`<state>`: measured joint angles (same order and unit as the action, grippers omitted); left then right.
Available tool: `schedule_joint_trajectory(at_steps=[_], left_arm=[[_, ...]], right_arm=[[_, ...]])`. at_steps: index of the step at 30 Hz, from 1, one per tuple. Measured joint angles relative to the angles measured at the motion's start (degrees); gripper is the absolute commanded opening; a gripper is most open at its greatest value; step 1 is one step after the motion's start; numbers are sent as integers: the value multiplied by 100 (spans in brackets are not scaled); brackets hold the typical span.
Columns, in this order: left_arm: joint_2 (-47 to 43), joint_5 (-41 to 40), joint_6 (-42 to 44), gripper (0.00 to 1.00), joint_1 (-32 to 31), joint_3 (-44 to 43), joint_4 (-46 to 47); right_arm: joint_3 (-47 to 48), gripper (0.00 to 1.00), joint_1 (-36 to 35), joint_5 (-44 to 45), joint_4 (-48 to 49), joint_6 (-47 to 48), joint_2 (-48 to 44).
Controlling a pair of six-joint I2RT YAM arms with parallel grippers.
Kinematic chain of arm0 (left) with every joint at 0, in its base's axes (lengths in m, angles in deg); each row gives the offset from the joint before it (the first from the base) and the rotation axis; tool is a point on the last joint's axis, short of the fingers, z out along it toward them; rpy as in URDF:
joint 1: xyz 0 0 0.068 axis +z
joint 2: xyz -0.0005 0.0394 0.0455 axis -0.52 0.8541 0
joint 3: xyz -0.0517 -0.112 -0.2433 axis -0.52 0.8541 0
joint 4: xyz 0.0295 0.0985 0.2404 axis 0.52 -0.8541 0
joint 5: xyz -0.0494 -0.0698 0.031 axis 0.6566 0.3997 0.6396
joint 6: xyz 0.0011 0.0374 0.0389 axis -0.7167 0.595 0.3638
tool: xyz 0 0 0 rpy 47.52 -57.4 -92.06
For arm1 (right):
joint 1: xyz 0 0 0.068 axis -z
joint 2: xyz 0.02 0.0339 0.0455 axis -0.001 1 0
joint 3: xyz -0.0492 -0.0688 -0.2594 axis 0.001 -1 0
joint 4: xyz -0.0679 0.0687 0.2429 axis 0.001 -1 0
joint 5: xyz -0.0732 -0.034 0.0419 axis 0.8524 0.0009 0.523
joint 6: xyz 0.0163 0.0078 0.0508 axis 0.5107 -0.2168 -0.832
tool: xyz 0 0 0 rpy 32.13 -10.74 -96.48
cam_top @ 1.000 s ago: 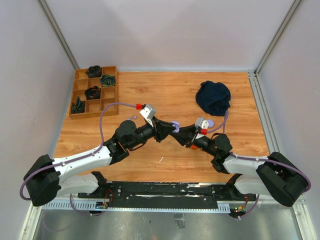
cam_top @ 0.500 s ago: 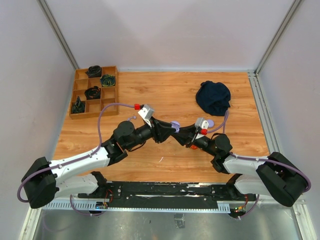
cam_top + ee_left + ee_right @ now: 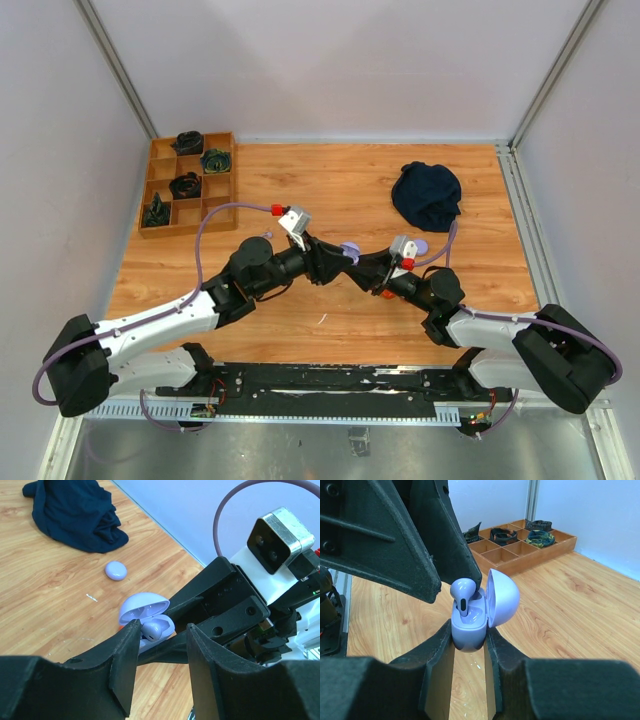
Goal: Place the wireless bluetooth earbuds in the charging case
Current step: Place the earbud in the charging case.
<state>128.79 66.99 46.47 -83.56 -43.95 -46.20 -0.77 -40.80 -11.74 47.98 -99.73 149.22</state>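
Observation:
My right gripper [image 3: 469,633] is shut on the lilac charging case [image 3: 468,627], holding it above the table with its lid [image 3: 503,598] swung open. One lilac earbud [image 3: 462,593] stands stem-down in a case socket, its head poking above the rim. My left gripper [image 3: 162,628] faces the case with its jaws apart and nothing between them; its fingers [image 3: 422,555] hang close beside the earbud [image 3: 151,629]. In the top view both grippers meet at the case [image 3: 350,250] over the table's middle.
A round lilac puck [image 3: 115,570] lies on the wooden table near a crumpled dark blue cloth [image 3: 426,195]. A wooden compartment tray [image 3: 218,190] holding dark items sits at the back left. Something orange-red [image 3: 387,294] shows under the right arm.
The left gripper's jaws have spread apart and let go of the earbud, which stays in the case. The left arm has shifted slightly. The right arm has held still.

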Motion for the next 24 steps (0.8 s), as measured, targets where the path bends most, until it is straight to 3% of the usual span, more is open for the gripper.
schedule_joint_trajectory(at_steps=[24], left_arm=[[-138,260,-61,52,2,-267,-754]], right_arm=[[0,6,0,0,-61,87,0]])
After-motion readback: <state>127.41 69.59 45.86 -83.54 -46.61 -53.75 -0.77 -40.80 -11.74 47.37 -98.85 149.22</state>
